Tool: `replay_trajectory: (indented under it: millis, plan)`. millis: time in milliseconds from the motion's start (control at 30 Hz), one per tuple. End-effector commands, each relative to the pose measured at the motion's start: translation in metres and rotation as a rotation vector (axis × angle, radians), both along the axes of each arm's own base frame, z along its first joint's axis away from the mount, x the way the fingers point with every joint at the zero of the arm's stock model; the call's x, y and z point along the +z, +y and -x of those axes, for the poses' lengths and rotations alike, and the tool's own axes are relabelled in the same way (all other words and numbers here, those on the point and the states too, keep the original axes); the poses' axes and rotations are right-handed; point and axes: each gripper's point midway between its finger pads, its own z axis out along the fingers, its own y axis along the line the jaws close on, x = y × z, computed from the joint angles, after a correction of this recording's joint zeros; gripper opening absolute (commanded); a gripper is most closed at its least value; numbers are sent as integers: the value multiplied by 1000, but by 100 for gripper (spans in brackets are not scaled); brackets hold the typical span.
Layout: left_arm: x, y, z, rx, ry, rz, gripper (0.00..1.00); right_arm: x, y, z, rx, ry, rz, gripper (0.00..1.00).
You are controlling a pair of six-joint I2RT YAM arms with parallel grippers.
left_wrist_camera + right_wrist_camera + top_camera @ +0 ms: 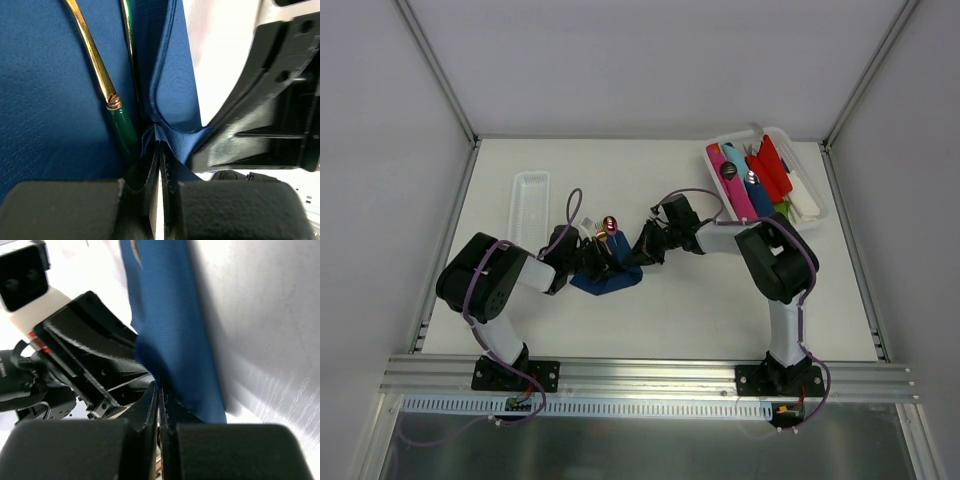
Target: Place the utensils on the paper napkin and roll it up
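The navy paper napkin (608,279) lies crumpled in the table's middle, partly folded over the utensils. A reddish utensil head (610,223) sticks out at its far end. In the left wrist view slim gold and green utensil handles (107,90) lie on the napkin (45,90). My left gripper (588,258) (159,145) is shut on a napkin fold. My right gripper (642,248) (159,385) is shut on the napkin (170,330) edge from the other side. The two grippers almost touch.
A narrow white tray (529,205) lies at the left rear. A white bin (812,185) with pink, red, blue and white plastic items stands at the right rear. Metal frame posts flank the table.
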Motion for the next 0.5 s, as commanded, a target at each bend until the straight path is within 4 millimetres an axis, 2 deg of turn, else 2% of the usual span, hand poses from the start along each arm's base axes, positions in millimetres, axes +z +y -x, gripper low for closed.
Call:
replay_trajectory:
  millis: [0, 133, 233, 433, 467]
  plan:
    - [-6, 7, 3, 11, 2, -30, 0, 12, 12, -6, -3, 12, -42, 0]
    - [2, 7, 3, 1, -20, -19, 0, 2, 12, -3, -2, 23, -25, 0]
    - [15, 5, 3, -19, -58, -7, 0, -2, 9, -5, -9, 22, -15, 0]
    - [59, 4, 5, -50, -178, 16, 0, -9, 6, -7, -15, 23, 4, 0]
    - [61, 5, 6, -56, -178, 13, 0, -9, 6, -7, -13, 20, 5, 0]
